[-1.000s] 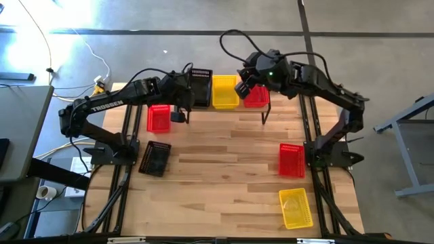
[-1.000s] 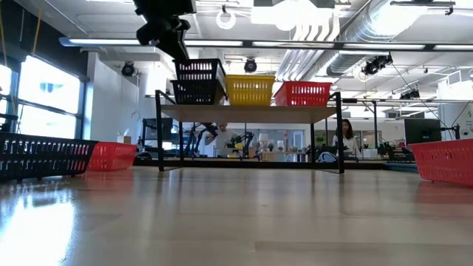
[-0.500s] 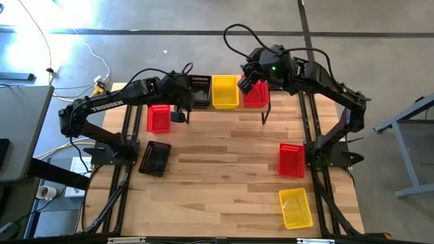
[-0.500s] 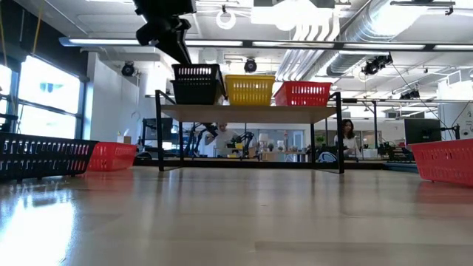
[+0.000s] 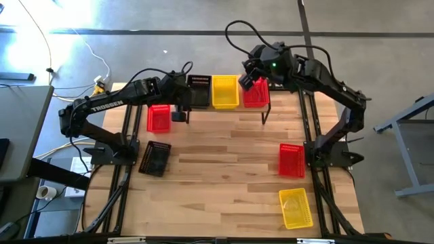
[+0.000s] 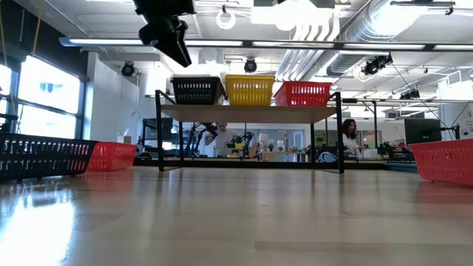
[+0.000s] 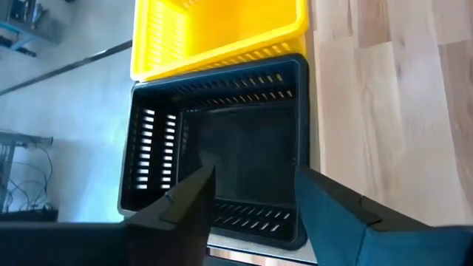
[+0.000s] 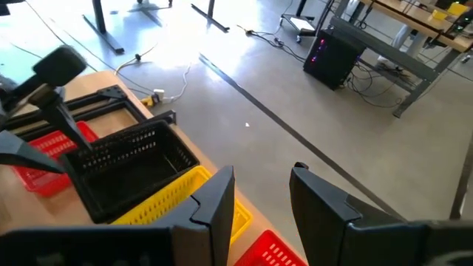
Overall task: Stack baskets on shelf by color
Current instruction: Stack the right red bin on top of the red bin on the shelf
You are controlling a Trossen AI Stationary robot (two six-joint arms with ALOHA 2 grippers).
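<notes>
Left gripper (image 7: 247,199) hangs open just above the black basket (image 5: 199,91) at the shelf's (image 6: 251,112) left end, gripping nothing. Beside it I see yellow (image 5: 225,91), then red (image 5: 255,95). Right gripper (image 8: 262,192), also open, hovers over that red.

I see three baskets (image 5: 225,91) side by side on the shelf (image 5: 230,108), two more baskets left of the shelf on the table (image 5: 224,169), two right of it, nearer the front edge
</notes>
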